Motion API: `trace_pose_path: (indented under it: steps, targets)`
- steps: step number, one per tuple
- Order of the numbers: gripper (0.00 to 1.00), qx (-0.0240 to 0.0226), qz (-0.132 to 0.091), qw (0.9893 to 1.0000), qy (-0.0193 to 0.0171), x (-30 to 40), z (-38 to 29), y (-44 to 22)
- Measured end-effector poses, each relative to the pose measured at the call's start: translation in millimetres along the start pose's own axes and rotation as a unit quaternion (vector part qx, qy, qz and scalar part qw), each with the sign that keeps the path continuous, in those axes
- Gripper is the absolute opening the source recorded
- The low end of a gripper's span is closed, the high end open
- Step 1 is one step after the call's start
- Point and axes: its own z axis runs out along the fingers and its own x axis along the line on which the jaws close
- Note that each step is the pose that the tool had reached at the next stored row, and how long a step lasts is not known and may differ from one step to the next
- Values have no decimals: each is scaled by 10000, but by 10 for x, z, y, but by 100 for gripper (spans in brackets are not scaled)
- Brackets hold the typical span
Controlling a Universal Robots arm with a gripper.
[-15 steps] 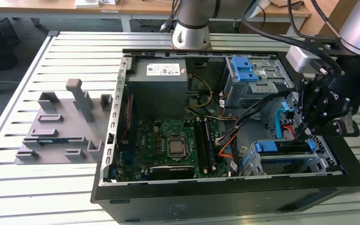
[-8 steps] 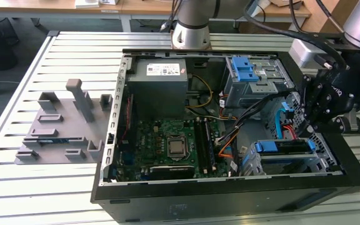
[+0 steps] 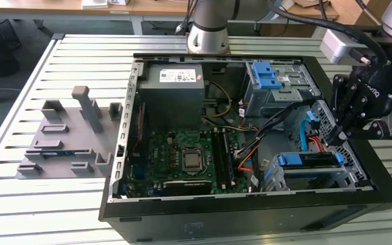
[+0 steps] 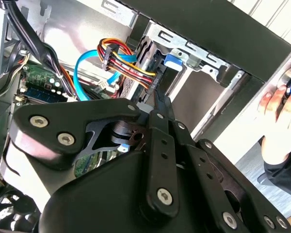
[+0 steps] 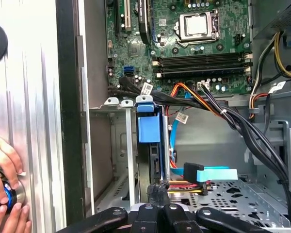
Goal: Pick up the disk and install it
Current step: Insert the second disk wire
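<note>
— Slatted metal table (image 3: 19, 214): what does it carry?
— One open computer case (image 3: 250, 224) lying on its side. Its drive cage (image 3: 318, 176) sits at the near corner, on the exterior view's right.

— Where is the disk?
— The disk (image 3: 310, 160) stands on edge in that cage. Its blue carrier (image 5: 149, 124) faces outward, and the metal body is mostly hidden.

— Gripper condition?
— The gripper (image 3: 342, 137) hangs just above the cage with its fingers drawn together, nothing visibly between them. In the first wrist view the tips are at the disk's edge, though contact cannot be confirmed.

— Handling notes?
— Treat the disk as dense, rigid, smooth-faced and shock-sensitive. Grip it across the carrier's plastic side rails. Avoid the label face and the cables (image 5: 194, 187) nearby.
</note>
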Motion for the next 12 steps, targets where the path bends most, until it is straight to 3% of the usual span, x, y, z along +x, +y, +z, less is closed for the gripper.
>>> trace_pose_path:
  steps: [5, 12]
  targets:
    - [11, 0, -1, 10000, 0, 7, -78, 1]
    - [11, 1, 0, 10000, 0, 11, -84, 40]
